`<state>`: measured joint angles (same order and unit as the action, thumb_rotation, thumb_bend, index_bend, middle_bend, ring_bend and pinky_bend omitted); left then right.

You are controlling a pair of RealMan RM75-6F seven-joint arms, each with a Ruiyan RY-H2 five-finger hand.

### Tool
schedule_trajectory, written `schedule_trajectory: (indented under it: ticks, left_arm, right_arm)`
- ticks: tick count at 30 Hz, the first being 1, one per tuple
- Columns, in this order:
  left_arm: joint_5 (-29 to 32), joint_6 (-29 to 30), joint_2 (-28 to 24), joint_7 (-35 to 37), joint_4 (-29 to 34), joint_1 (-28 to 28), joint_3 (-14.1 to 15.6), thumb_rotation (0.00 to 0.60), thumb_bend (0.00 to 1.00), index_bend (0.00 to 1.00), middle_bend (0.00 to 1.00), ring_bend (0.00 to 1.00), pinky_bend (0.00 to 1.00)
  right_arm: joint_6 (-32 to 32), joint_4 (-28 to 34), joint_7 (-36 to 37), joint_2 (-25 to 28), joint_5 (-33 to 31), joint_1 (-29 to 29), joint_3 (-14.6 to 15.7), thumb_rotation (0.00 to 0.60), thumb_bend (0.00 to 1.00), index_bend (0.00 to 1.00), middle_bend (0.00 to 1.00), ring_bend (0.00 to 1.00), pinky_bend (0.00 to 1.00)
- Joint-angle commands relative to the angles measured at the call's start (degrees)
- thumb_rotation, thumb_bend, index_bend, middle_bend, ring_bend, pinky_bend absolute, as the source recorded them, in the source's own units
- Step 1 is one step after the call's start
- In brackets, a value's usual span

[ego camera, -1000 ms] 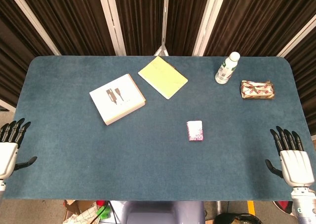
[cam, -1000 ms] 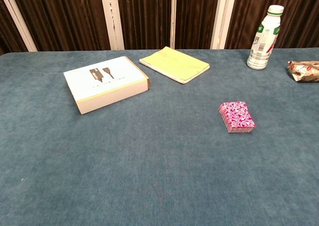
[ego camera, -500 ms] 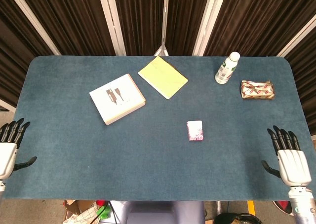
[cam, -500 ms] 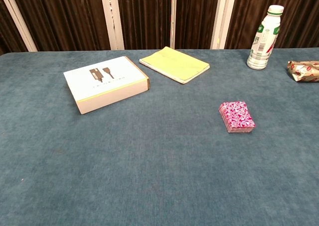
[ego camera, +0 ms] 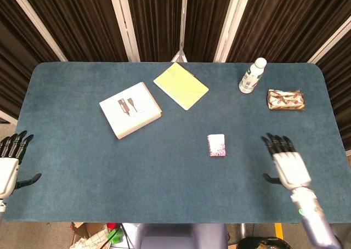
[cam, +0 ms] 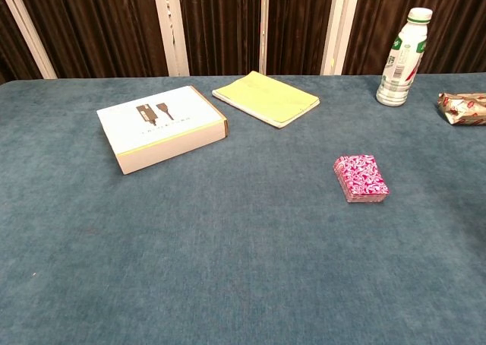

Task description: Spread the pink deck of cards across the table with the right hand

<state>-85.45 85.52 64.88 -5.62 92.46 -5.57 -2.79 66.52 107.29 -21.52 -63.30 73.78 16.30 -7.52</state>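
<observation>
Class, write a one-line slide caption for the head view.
Open right hand over the table, right of the stacked pink deck; left hand waits open at the table's edge.

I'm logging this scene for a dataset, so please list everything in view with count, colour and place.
Stacked deck of patterned cards: one, pink, mid-table, right of centre, unspread.
Flat cardboard box with printed icons: one, white with tan sides, left of centre.
Notepad: one, yellow, far side near the middle, behind the box.
Plastic bottle with cap: one, white with green label, upright, far right.
Wrapped packet: one, brown with red and white print, right of the bottle.
Felt-covered table: one, blue-grey, under everything.
Curtains: dark brown, with pale vertical strips, behind the table.
Left hand: white with black fingers, open, at the table's left edge.
Right hand: same colours, open, over the table, right of the deck, apart from it.
</observation>
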Motion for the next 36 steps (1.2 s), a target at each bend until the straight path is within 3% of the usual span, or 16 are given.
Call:
schedule_trajectory:
  ticks: [1,13,25,36]
  left_arm:
    - [0.12,-0.15,-0.23,0.55,0.01,-0.02,-0.02,0.6,0.0,0.0,0.0,0.0,0.0]
    - [1.13,-2.36,-1.48,2.79,0.75,-0.37,0.38,0.6,0.0,0.0,0.0,0.0,0.0]
    - [1.66,-4.1,-2.33,3.69,1.62,-0.82,0.74,0.6,0.0,0.0,0.0,0.0,0.0]
    - [2.06,-5.04,-2.77,4.24,2.0,-1.1,0.88,0.6,0.0,0.0,0.0,0.0,0.0]
  right_arm:
    - [-5.51,1.69,-8.2,-4.01,-8.21,6.07,-2.44,0.6,0.21,0.0,0.0,0.0,0.0]
    - [-9.02,-5.85,-19.95,-15.96,-25.83,17.42,-5.79,0.6,0.21,0.0,0.0,0.0,0.0]
    - [-9.17,-12.63,-23.08,-22.44,-35.0,23.53,-5.91,0.6,0.21,0.09,0.0,0.0,0.0]
    - [-9.58,-16.13,-24.8,-24.84,-41.98,27.08,-5.02,0.6,0.21,0.16,0.0,0.0,0.0]
